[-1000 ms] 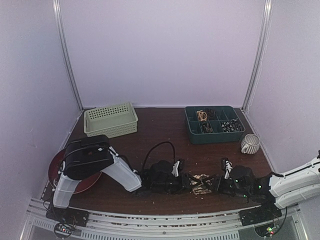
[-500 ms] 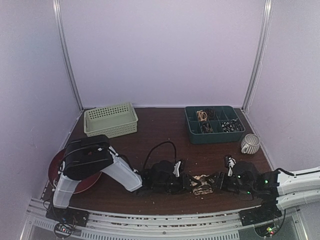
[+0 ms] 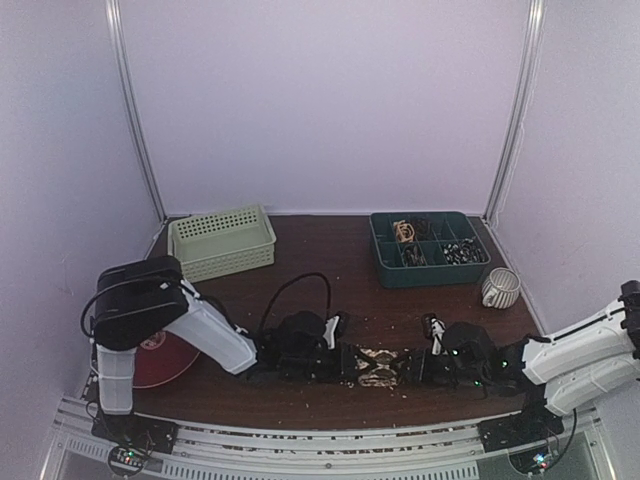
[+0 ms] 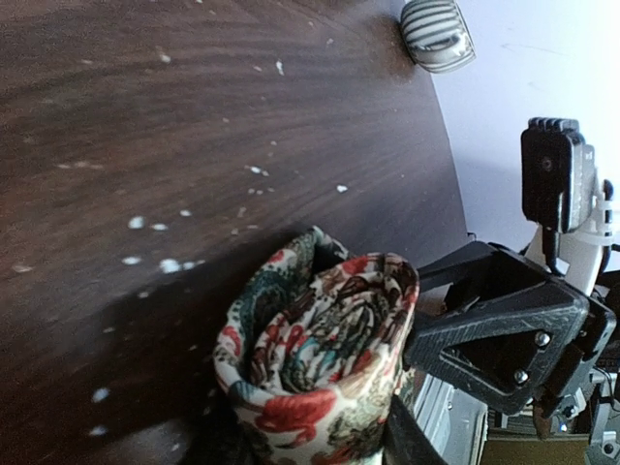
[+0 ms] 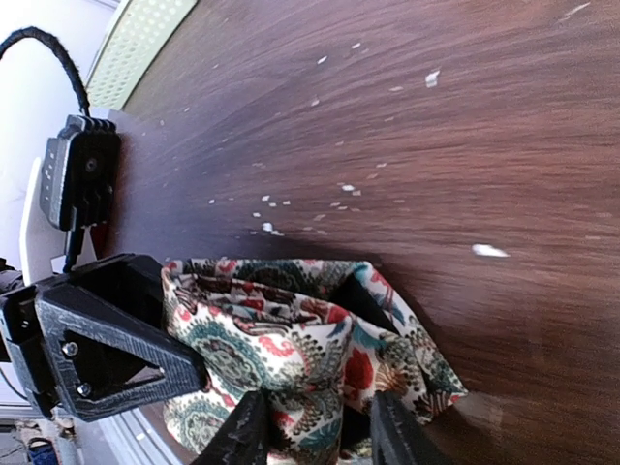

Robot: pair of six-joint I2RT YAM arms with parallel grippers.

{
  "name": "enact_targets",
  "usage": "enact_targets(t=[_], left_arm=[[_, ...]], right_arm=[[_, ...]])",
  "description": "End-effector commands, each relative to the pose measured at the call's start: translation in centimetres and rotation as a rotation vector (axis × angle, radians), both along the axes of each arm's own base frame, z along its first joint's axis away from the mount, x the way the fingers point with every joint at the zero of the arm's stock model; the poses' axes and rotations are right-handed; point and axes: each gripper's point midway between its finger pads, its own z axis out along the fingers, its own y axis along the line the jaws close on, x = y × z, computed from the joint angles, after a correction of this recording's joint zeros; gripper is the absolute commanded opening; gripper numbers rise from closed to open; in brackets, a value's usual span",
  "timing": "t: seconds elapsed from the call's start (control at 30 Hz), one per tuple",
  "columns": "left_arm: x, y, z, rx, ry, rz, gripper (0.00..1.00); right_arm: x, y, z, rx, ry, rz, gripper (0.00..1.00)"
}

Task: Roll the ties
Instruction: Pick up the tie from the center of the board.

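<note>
Where left fingers and right fingers grip, the tie bunches — cropped.

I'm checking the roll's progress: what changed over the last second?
Both the left gripper and right gripper slid leftward along the near edge, carrying the tie clamped between them; its cloth still spans about as wide. The left arm's elbow swung left, baring more of the red plate. Basket, organiser tray and mug stayed put.

counter: dark wood, pale crumbs scattered | far left: pale green basket | far right: green compartment tray, striped mug just beside | near left: red plate | near middle: bunched patterned tie
</note>
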Motion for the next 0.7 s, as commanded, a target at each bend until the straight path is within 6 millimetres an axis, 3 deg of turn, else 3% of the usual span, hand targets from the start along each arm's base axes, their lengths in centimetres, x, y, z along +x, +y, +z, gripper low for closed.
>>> enact_targets(t=[0.0, 0.23, 0.37, 0.67], left_arm=[[2.0, 3.4, 0.2, 0.06, -0.075, 0.059, 0.37], [0.7, 4.2, 0.8, -0.04, -0.015, 0.053, 0.43], [0.2, 3.4, 0.6, -0.082, 0.025, 0.019, 0.47], [-0.7, 2.0, 0.5, -0.158, 0.079, -0.042, 0.48]], right_arm=[[-0.8, 1.5, -2.0, -0.003, 0.053, 0.059, 0.34], [-0.7, 2.5, -3.0, -0.001, 0.064, 0.062, 0.33], [-0.7, 2.5, -3.5, -0.024, 0.064, 0.063, 0.33], [-0.4, 2.5, -3.5, -0.045, 0.046, 0.071, 0.33]])
